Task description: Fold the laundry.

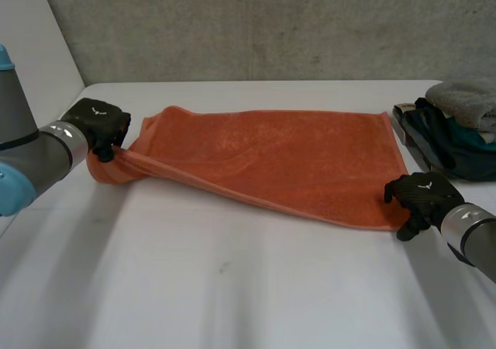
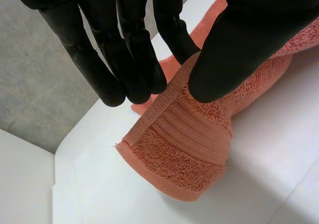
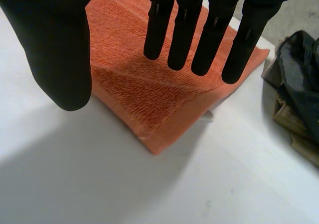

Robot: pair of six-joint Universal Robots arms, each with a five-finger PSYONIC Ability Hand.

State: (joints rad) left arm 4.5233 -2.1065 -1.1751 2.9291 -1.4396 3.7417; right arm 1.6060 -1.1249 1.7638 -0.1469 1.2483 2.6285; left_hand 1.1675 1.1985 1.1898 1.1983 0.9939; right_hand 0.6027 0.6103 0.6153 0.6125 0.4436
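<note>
An orange towel (image 1: 279,159) lies spread across the white table (image 1: 232,287). Its near-left corner is drawn up into a bunch. My left hand (image 1: 97,122) is shut on that corner: in the left wrist view the thumb (image 2: 239,45) presses the towel's hem (image 2: 184,144) against the fingers (image 2: 129,59) behind it. My right hand (image 1: 425,196) is at the towel's near-right corner. In the right wrist view its fingers (image 3: 184,30) are straight and the thumb (image 3: 55,45) stands apart, over the flat corner (image 3: 149,104), with nothing held.
A pile of dark clothes with a grey towel on top (image 1: 457,124) sits at the table's far right, close to my right hand; the dark clothes (image 3: 299,84) lie beside the towel corner. A concrete wall (image 1: 256,23) runs behind the table.
</note>
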